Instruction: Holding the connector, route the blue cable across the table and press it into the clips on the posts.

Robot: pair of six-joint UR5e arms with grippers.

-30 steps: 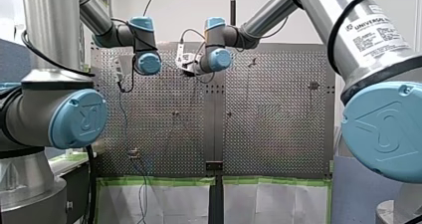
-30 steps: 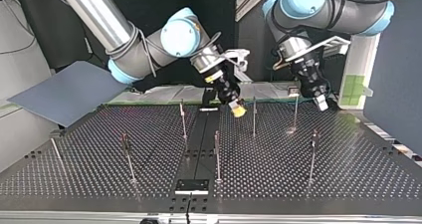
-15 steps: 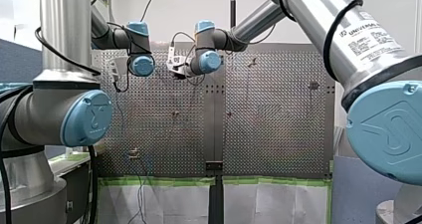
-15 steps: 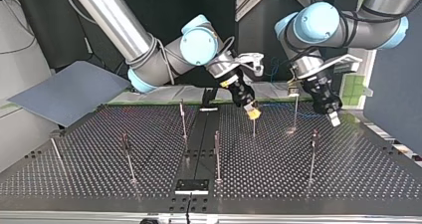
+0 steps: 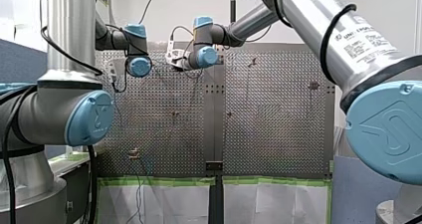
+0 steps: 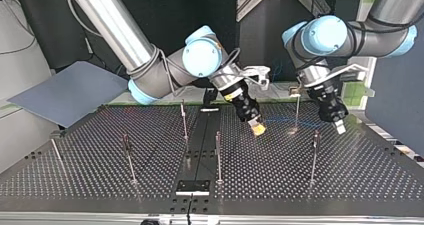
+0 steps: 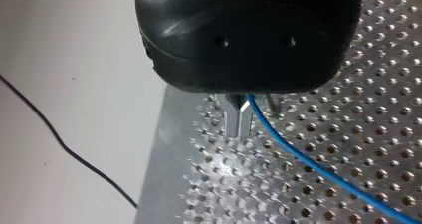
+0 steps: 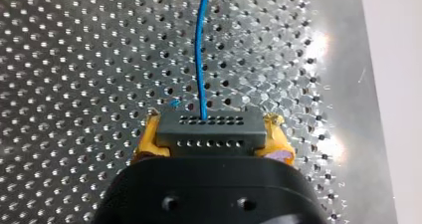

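Note:
In the right wrist view my right gripper (image 8: 211, 129) has its yellow pads (image 8: 149, 139) shut on a dark grey connector (image 8: 211, 126). The blue cable (image 8: 200, 59) leaves the connector and runs straight ahead over the perforated table. In the top view this gripper (image 6: 258, 129) hovers low, right of the middle. The cable (image 6: 282, 119) shows faintly between it and a thin post (image 6: 297, 110). My left gripper (image 6: 339, 125) hangs just right of that post. In the left wrist view its metal fingers (image 7: 234, 122) are shut, and the cable (image 7: 308, 169) comes out at them and trails away across the table.
Several thin posts stand on the table, among them one (image 6: 314, 155) near my left gripper, one (image 6: 218, 155) at the middle and one (image 6: 184, 120) further left. A grey board (image 6: 70, 92) lies at the top view's left. A black plate (image 6: 192, 187) sits by the near edge.
Both grippers have moved down and rightward in the top view, nearer its camera. The right one keeps the connector. In the front view both wrists have drifted left.

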